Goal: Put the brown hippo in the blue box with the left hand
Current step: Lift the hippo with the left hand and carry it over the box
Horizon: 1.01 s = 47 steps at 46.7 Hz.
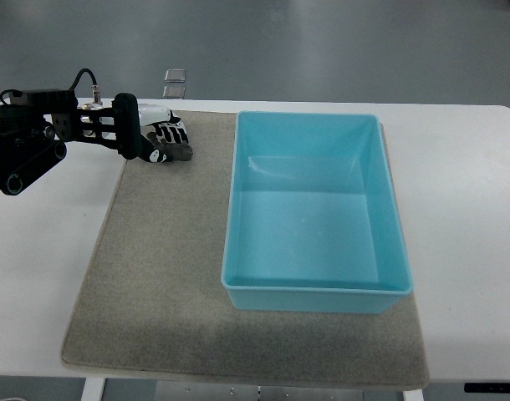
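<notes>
At upper left of the frame, our left hand [159, 138] had fingers curled over something dark, seemingly the small brown hippo toy [178, 153]; we judged it light, best gripped around its body.

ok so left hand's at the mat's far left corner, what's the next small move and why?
Probably close the grasp and lift straight up. The left hand sits low over a dark object at the mat's far left corner, likely the hippo, mostly hidden by the fingers. The blue box lies empty to its right, so carrying comes after a secure lift.
</notes>
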Tool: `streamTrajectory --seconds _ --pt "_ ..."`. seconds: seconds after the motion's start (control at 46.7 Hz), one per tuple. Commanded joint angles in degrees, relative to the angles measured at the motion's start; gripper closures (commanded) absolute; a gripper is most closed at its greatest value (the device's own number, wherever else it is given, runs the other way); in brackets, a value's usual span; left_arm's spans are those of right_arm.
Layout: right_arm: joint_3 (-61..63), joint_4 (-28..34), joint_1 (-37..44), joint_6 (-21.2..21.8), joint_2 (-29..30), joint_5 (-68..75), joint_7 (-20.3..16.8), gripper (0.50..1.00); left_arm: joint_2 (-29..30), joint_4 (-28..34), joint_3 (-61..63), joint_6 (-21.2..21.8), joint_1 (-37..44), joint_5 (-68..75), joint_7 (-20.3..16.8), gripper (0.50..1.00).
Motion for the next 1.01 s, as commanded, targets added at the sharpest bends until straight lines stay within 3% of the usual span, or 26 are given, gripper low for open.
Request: streamTrajectory --seconds 0.0,0.214,0.706,0.985 --pt "0.00 0.06 0.00 0.00 0.00 0.00 0.00 0.564 -0.01 0.00 0.00 0.00 0.05 0.00 0.01 0.874" --pt "0.00 0.06 0.00 0.00 0.00 0.00 0.00 0.564 -0.01 0.00 0.00 -0.09 0.14 0.00 0.01 0.979" --pt "0.00 0.06 0.00 0.00 0.00 0.00 0.00 0.564 -0.09 -0.44 -1.14 1.14 -1.26 -0.97 0.10 0.984" --pt "0.00 -0.03 0.00 0.00 0.00 0.00 0.00 0.564 0.08 -3.60 -2.11 6.06 -3.99 -1.14 0.10 0.973"
